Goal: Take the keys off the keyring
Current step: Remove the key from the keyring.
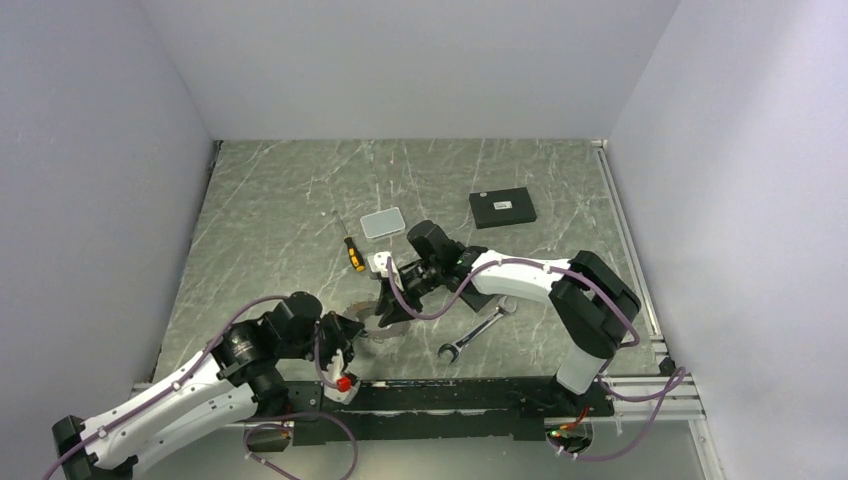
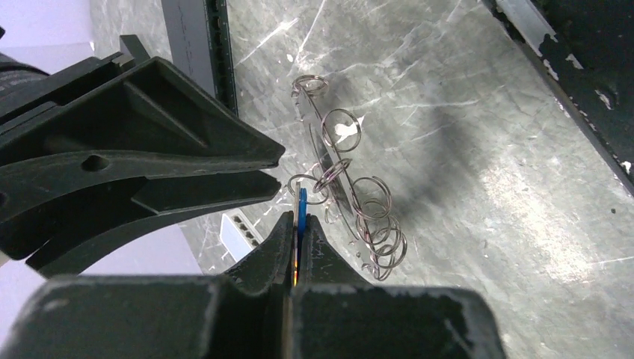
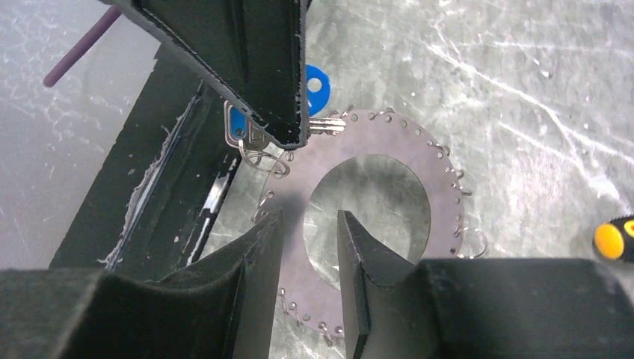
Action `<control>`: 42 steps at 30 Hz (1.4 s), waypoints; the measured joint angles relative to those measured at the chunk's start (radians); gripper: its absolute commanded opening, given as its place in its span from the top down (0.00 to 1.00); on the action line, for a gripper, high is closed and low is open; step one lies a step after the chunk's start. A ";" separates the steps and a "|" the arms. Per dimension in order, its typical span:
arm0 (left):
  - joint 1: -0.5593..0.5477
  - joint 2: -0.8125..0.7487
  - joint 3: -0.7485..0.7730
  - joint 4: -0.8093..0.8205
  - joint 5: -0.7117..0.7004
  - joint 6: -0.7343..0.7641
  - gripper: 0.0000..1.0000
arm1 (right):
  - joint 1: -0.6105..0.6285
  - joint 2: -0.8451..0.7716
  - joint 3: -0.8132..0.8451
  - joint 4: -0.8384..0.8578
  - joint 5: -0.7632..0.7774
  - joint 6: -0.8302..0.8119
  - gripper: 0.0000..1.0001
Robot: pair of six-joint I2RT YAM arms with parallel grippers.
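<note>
Fingers of left gripper (image 2: 300, 221) are clamping the blue-tagged key (image 2: 301, 196); right gripper (image 3: 309, 217), fingers apart, is near the keyring (image 3: 396, 138).

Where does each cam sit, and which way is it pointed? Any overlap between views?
Top external: above and behind the bases, looking down on the table; left arm and right arm both show.
Left wrist: low, looking along its own fingers; left gripper shut on the blue tag.
Right wrist: looking down on the keyring; right gripper open above it.
Shared: both wrist views show the blue tag and keyring.
</note>
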 measured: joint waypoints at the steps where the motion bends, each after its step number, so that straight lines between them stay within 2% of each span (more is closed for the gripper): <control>1: 0.000 -0.007 0.000 -0.007 0.005 0.009 1.00 | 0.002 0.000 0.012 -0.022 -0.012 -0.019 0.63; 10: 0.000 -0.052 0.000 -0.049 0.032 0.055 1.00 | 0.069 0.047 0.197 -0.270 -0.061 -0.262 0.59; 21: 0.000 -0.108 0.000 -0.092 0.054 0.095 1.00 | 0.134 0.142 0.292 -0.504 -0.059 -0.498 0.62; 31: 0.000 -0.131 0.000 -0.124 0.063 0.103 1.00 | 0.140 0.159 0.348 -0.580 -0.061 -0.555 0.59; 42: 0.000 -0.196 0.000 -0.198 0.090 0.198 1.00 | 0.140 0.204 0.464 -0.657 -0.047 -0.625 0.58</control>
